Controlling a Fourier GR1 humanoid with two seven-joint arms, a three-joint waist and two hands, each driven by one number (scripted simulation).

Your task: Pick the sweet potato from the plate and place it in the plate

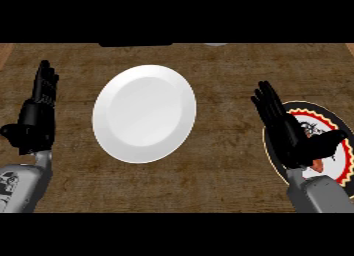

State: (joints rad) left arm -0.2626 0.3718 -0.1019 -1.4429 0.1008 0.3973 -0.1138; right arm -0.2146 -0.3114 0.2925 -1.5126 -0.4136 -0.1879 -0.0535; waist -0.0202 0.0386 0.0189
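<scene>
A white plate (144, 113) lies on the wooden counter, left of centre, with nothing on it. At the right edge lies a patterned plate (347, 145) with a black rim and a red and yellow border. My right hand (287, 134) hovers over that plate's left part, fingers straight and pointing away, thumb spread to the right. A small orange piece of the sweet potato (319, 163) shows just under the thumb; the hand hides the rest. My left hand (37, 112) rests open at the left, fingers up, apart from the white plate.
The wooden counter (224, 90) stretches between the two plates. A dark object (136, 44) and a pale one (216, 44) sit at the counter's far edge, mostly cut off.
</scene>
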